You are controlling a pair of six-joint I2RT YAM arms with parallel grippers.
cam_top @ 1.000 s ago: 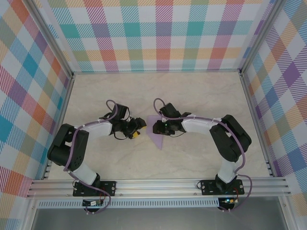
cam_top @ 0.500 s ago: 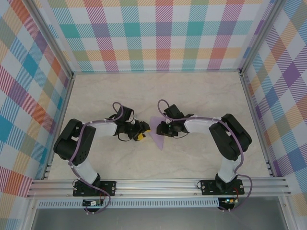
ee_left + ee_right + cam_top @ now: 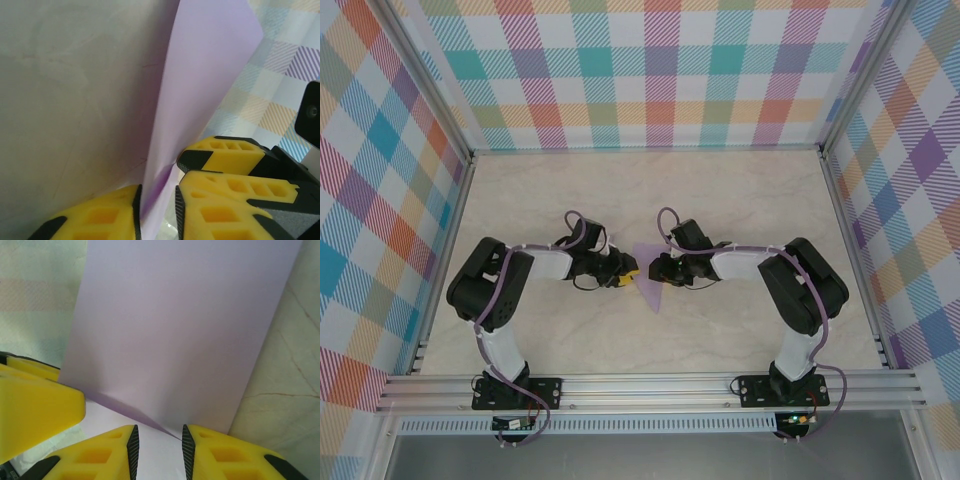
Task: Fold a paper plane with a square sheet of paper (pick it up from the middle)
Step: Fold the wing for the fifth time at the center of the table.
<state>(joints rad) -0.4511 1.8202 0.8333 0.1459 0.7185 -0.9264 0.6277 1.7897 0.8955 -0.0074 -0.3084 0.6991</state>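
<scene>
The square sheet of paper (image 3: 649, 287) is lavender and lies mid-table, partly folded, showing as a narrow triangle from above. In the left wrist view one flap of the paper (image 3: 200, 75) stands up. Its lower edge runs between the pads of my left gripper (image 3: 157, 202), whose jaws stand a narrow gap apart around it. My left gripper (image 3: 628, 272) is at the sheet's left edge, my right gripper (image 3: 657, 270) at its right. In the right wrist view the paper (image 3: 175, 330) rises ahead of my right gripper (image 3: 158, 440). That gripper is open, with a flat layer between its fingers.
The pale marble tabletop (image 3: 720, 200) has free room all around the sheet. Plaid walls (image 3: 650, 70) close in the back and both sides. The two grippers are nearly touching; a right finger (image 3: 225, 150) sits beside my left jaws.
My left gripper has moved right to the sheet and narrowed its jaws around the raised flap. The right gripper has shifted slightly right, its gap unchanged.
</scene>
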